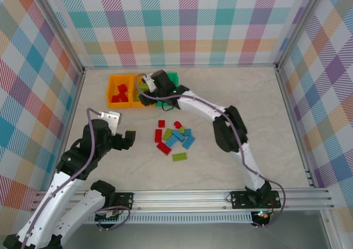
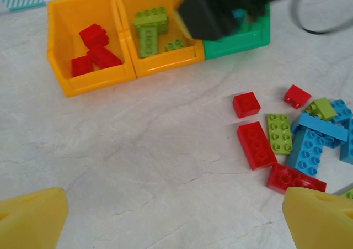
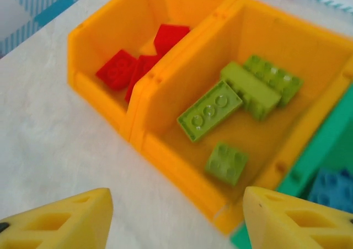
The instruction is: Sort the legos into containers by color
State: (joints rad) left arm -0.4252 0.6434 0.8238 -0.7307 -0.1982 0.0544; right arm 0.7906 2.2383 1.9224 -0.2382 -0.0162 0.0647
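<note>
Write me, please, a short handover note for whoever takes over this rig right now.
Left gripper: open, empty, near the loose pile.
Right gripper: open, empty, at the middle orange bin.
Done: red bricks in the left orange bin, lime bricks in the middle one, a blue brick in the green bin.
Left: red, lime and blue bricks on the table to sort.

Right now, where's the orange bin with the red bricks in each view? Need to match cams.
Top external: orange bin with red bricks at the left end of the bin row, upper left of centre.
Left wrist: top left.
Right wrist: upper left.
Shared landmark: lime-brick bin, directly on its right.
</note>
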